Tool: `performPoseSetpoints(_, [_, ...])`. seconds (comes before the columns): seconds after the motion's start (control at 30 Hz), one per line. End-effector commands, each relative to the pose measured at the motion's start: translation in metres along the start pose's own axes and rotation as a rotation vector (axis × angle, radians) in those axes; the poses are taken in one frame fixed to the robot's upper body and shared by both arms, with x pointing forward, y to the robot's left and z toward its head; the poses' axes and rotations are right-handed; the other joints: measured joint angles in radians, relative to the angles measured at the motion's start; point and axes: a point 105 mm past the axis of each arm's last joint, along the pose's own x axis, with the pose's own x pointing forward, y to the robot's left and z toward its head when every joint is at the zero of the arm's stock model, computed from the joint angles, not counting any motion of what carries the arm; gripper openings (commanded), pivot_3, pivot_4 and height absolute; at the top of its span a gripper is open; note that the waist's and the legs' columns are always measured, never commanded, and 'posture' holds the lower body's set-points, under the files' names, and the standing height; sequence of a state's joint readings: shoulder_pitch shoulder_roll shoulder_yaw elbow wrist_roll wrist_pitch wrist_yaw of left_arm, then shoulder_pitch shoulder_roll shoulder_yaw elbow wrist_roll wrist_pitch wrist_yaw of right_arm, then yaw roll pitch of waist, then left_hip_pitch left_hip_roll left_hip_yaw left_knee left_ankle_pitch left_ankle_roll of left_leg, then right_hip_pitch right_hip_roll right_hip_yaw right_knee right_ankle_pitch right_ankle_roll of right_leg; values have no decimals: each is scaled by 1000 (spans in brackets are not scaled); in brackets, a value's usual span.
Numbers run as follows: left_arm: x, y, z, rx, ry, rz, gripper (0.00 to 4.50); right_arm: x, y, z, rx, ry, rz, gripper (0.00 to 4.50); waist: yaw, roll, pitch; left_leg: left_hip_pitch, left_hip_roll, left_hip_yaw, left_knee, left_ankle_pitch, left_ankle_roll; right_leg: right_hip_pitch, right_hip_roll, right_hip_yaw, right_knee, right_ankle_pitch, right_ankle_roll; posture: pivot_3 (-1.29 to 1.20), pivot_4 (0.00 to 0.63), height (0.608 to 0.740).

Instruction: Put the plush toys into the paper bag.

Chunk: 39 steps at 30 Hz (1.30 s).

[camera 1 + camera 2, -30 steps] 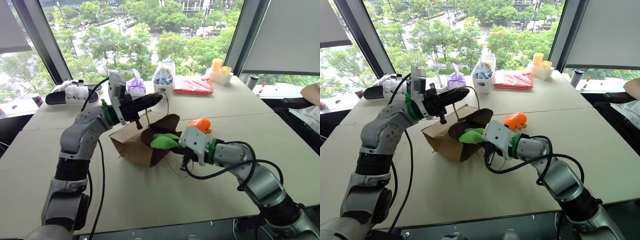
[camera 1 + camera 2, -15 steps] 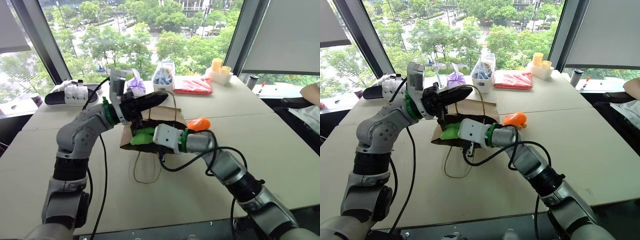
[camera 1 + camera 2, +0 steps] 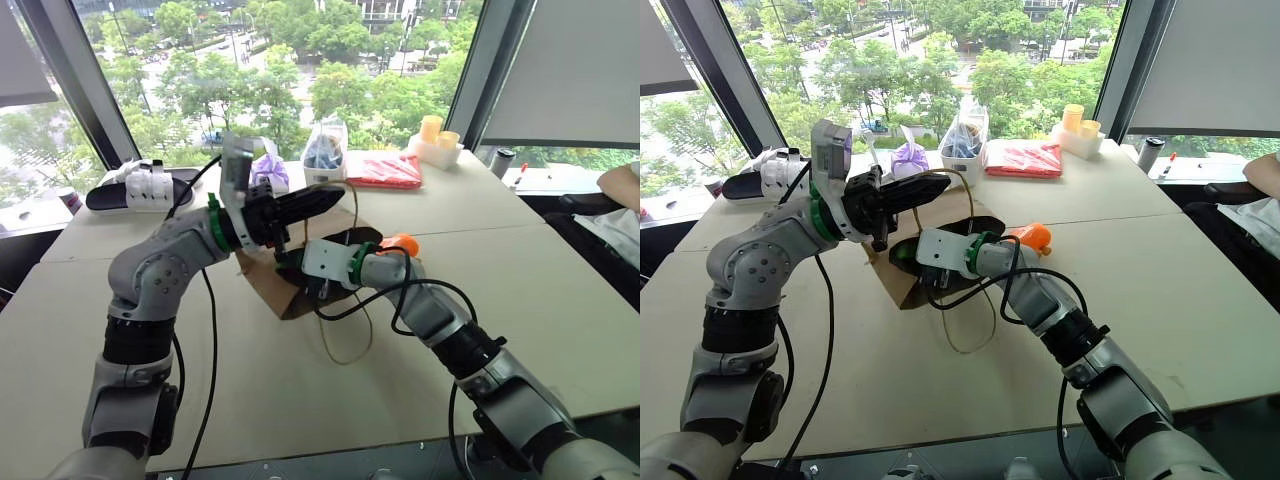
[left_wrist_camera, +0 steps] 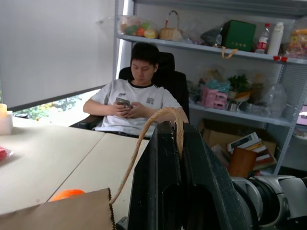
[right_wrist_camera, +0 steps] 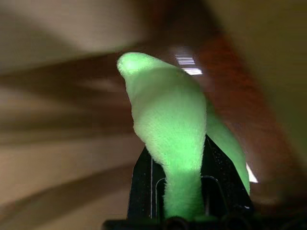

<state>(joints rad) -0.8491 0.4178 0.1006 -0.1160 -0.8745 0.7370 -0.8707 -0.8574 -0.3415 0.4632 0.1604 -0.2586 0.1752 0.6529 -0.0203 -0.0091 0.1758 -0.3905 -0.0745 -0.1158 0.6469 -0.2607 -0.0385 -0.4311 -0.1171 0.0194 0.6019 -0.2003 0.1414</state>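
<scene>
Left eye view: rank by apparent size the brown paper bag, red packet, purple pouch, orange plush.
1. brown paper bag, part hidden
2. red flat packet
3. purple tied pouch
4. orange plush toy, part hidden, so the last two are unsure.

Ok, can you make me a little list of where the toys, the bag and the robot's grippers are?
green plush toy: inside the paper bag, between the right gripper's fingers
orange plush toy: on the table, beside the bag
paper bag: on its side, mouth held up
left gripper: shut on the bag's cord handle
right gripper: reached into the bag's mouth
</scene>
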Motion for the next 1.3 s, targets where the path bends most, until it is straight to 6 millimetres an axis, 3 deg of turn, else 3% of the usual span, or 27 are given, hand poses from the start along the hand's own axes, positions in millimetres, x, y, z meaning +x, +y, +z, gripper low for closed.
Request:
performPoseSetpoints(0.03, [2,-1,14,52,-40,-7,0,-13,-17,29,38,-103,-48,2204,1,0,0,0,0,0,0,0,0,0,0,0,0,0,0,0,150,740])
performPoseSetpoints(0.17, [-2,2,7,56,-13,5,0,-38,-23,46,168,-158,-14,4357,3,0,0,0,0,0,0,0,0,0,0,0,0,0,0,0,150,740])
performPoseSetpoints(0.23, [-5,6,2,52,3,22,0,-61,-27,55,239,-203,14,4440,5,0,0,0,0,0,0,0,0,0,0,0,0,0,0,0,150,740])
performPoseSetpoints(0.37, [-15,13,-2,53,12,61,0,-107,-59,53,399,-250,-71,4440,7,0,0,0,0,0,0,-1,2,0,0,0,0,0,0,0,150,740])
performPoseSetpoints(0.47, [-18,17,0,60,6,77,0,-128,-85,25,489,-191,-208,4440,8,0,0,0,0,0,1,-4,7,1,0,0,0,0,0,0,150,740])
performPoseSetpoints(0.53, [-21,18,2,65,2,85,0,-134,-94,-6,519,-103,-296,4440,7,0,0,0,0,0,1,-4,7,1,0,0,0,0,0,0,150,740])
performPoseSetpoints(0.63, [-22,19,5,70,-4,88,0,-131,-95,-54,537,57,-382,4440,4,0,0,0,0,1,0,-4,7,1,0,0,0,0,0,0,150,740])
performPoseSetpoints(0.77, [-21,16,10,72,-11,73,0,-111,-84,-95,607,150,-418,4440,-2,1,0,0,0,2,0,-4,7,0,0,1,0,0,0,0,150,740])
performPoseSetpoints(0.93, [-19,12,13,66,-13,49,0,-91,-76,-120,622,197,-428,4440,0,1,1,0,0,3,0,-1,1,-1,0,2,0,0,0,0,150,740])
performPoseSetpoints(1.1, [-22,3,16,62,21,11,0,-55,-43,-154,601,324,-350,4440,-6,1,1,0,0,3,-1,0,1,-1,0,2,0,0,0,0,150,740])
performPoseSetpoints(1.3, [-24,3,22,61,34,1,0,-47,-20,-172,485,409,-267,4440,-11,1,1,0,0,3,-1,0,1,0,0,2,-1,0,0,0,150,740])
